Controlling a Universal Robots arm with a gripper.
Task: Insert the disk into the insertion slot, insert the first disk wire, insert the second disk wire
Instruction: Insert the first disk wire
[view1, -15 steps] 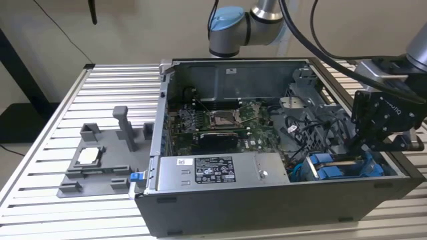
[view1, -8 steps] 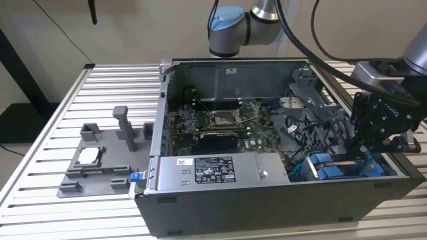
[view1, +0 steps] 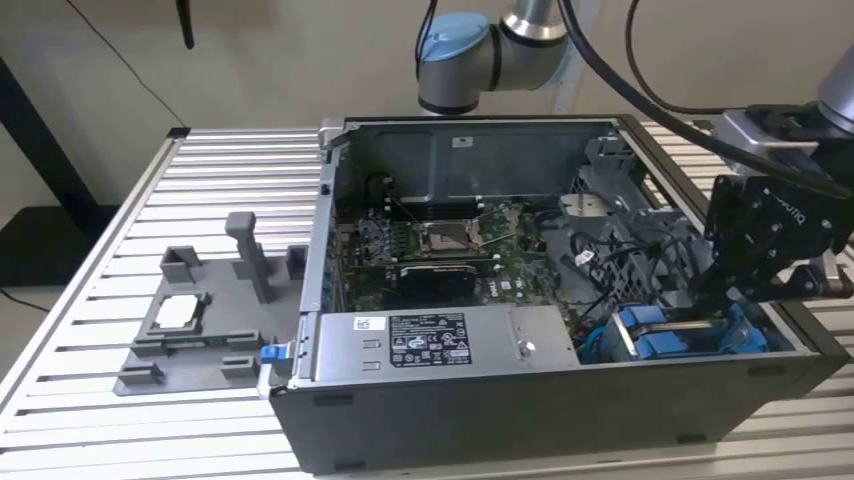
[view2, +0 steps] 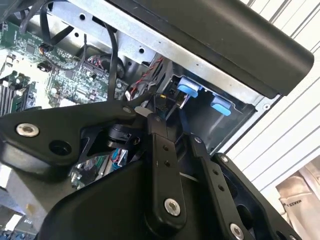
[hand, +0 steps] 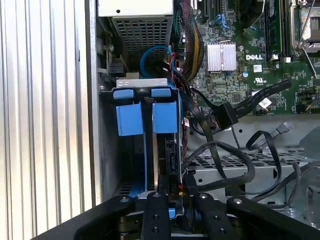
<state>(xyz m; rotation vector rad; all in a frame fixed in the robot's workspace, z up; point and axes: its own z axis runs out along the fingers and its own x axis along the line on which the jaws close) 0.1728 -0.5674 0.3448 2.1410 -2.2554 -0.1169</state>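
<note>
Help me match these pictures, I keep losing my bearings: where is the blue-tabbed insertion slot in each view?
Exterior view: the insertion slot is in the case's near corner, at the exterior view's right.
Second wrist view: its blue tabs sit against the case's outer wall.
First wrist view: the insertion slot lies between the case wall and the black cables.
Shared landmark: the green motherboard beside it.

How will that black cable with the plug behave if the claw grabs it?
The black cable will probably flex and spring back: it arcs freely above the circuit board. Its plug looks rigid, likely the firmer grip. Nearby cable loops lie close and might snag.
</note>
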